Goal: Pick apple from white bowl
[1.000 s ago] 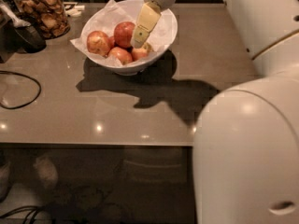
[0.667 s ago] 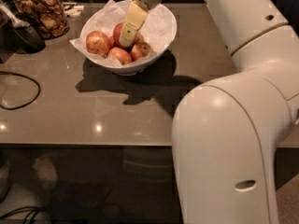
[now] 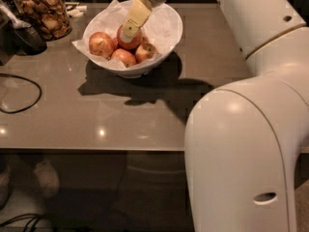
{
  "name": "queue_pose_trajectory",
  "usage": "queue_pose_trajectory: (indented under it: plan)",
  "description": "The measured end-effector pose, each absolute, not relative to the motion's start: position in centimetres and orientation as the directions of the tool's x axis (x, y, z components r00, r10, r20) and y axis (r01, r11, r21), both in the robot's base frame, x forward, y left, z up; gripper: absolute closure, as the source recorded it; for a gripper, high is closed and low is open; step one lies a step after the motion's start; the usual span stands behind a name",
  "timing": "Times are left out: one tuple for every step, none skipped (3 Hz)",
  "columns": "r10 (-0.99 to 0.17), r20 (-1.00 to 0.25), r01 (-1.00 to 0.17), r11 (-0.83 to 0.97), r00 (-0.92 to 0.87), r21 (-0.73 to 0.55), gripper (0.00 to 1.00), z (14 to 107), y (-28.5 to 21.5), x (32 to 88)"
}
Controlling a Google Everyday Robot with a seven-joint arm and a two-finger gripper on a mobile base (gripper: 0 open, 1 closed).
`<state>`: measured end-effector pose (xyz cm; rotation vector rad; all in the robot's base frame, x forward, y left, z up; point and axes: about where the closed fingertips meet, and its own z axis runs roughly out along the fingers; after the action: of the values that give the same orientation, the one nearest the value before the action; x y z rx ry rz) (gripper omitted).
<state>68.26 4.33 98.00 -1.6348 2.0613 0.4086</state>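
Note:
The white bowl [image 3: 176, 30], lined with crinkled white paper, stands at the back middle of the brown table. It holds several apples. The deep red apple [image 3: 137, 41] lies in the middle of the bowl. Paler yellow-patched apples lie to its left [image 3: 101, 44], front [image 3: 124, 57] and right [image 3: 145, 51]. My gripper [image 3: 127, 33] reaches down into the bowl from the upper right, and its yellowish tip rests on or just above the top of the red apple, hiding part of it.
A glass jar of brown snacks [image 3: 44, 11] stands at the back left, beside a dark object [image 3: 21, 36]. A black cable [image 3: 19, 94] loops on the table's left. The table's front edge [image 3: 96, 149] runs across the middle. My white arm [image 3: 241, 144] fills the right side.
My gripper has moved left inside the bowl, from the bowl's right side to over the red apple. The apples have not moved.

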Motion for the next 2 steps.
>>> queue_pose_trajectory:
  plan:
    - [-0.813, -0.536, -0.954, 0.296, -0.228, -0.044, 0.00, 97.64, 4.20, 69.03]
    - [-0.806, -0.524, -0.939, 0.342, -0.274, -0.035, 0.00, 97.13, 3.99, 69.79]
